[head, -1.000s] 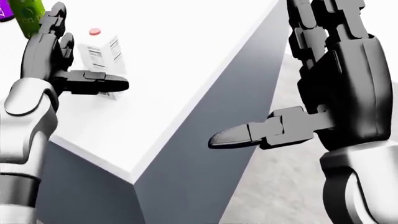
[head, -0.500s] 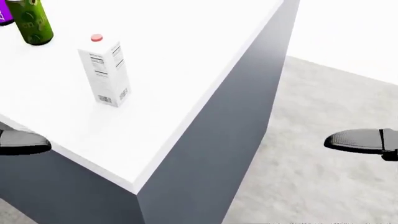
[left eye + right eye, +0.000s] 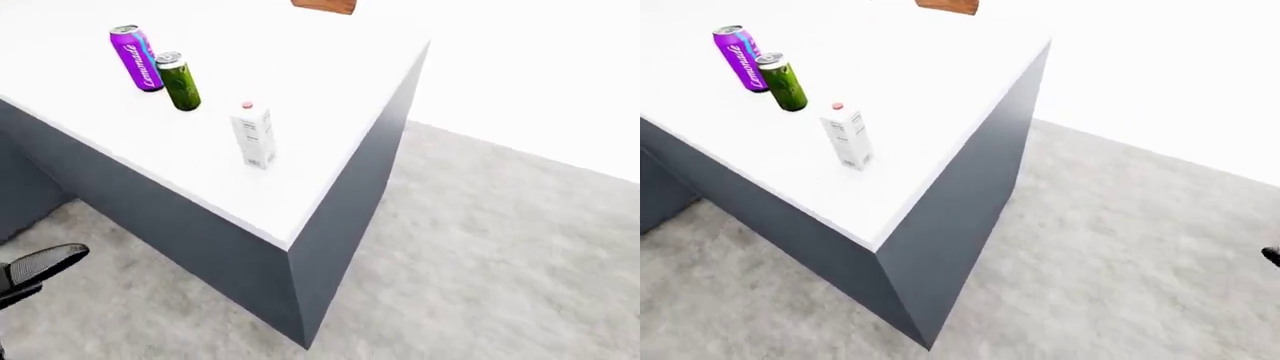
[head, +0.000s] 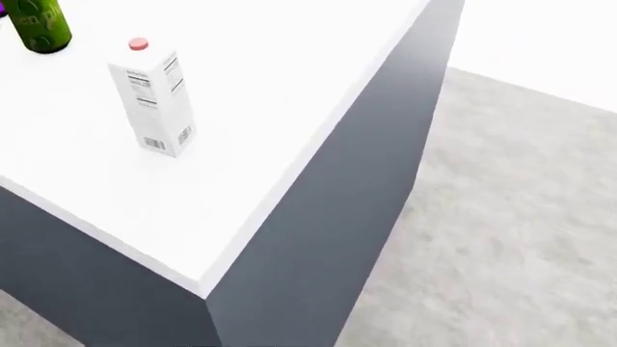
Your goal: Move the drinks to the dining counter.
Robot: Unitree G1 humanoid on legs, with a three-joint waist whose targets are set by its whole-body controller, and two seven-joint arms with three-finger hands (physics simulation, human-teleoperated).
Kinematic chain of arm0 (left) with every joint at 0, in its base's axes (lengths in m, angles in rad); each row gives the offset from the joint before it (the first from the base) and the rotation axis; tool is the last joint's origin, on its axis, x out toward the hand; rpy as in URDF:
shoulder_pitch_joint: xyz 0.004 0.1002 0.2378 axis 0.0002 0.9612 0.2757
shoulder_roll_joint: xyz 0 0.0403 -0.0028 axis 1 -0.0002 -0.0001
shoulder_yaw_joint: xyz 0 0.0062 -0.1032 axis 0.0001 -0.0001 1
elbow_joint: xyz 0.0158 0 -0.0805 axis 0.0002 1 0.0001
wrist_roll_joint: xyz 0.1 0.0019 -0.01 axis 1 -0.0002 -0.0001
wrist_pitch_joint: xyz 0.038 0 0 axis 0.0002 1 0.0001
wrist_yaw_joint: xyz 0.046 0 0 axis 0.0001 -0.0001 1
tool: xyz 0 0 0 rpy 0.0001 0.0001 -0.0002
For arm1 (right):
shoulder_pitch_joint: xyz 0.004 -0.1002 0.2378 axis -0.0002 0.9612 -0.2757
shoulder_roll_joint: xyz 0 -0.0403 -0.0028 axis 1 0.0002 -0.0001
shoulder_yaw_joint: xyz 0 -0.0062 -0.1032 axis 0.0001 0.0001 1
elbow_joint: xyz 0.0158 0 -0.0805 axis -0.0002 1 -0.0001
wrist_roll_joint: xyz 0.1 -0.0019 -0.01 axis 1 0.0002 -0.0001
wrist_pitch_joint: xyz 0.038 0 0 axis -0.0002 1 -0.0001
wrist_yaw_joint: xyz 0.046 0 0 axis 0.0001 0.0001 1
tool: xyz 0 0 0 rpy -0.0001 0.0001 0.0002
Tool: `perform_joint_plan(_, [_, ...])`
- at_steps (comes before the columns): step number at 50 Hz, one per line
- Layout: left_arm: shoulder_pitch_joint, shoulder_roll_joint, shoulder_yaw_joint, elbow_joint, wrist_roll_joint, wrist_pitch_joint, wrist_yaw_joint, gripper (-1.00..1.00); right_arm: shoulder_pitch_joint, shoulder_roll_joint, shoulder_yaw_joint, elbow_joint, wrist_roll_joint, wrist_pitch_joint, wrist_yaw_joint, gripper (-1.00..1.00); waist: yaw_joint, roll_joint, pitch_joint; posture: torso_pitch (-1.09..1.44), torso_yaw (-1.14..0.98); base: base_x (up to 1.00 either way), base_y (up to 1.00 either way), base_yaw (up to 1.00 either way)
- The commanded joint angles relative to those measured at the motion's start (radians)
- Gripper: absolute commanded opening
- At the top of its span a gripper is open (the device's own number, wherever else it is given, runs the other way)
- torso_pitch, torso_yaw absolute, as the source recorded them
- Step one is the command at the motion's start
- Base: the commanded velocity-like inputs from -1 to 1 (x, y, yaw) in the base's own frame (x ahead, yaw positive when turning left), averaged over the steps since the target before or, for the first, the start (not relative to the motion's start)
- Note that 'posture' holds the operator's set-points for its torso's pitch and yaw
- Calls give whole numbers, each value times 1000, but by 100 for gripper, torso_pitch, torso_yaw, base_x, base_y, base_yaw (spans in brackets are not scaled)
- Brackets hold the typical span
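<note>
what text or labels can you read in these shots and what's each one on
"Lemonade": down the side of the purple drink can on the white countertop.
Green drink can: has lettering, too blurred to read.
White carton with a red cap: printed panel and barcode, too small to read.

— From where is the bench point(image 3: 330, 90) seen?
— From above, at its near corner, by all three views, angled down.
— Which is nearest?
— The head view; only the carton point(image 4: 151, 97) and part of a green can point(image 4: 40, 27) are caught.
— What is shared?
— The corner, carton and grey floor point(image 3: 1120, 255); both cans are shown by the eye pair.
</note>
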Motion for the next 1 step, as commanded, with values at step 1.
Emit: perform_joint_plan(1, [-5, -2, 7, 5, 49, -102, 49, 100, 8, -23, -71, 45, 56, -78, -105, 100, -2, -3, -6, 0, 0, 0, 0, 0])
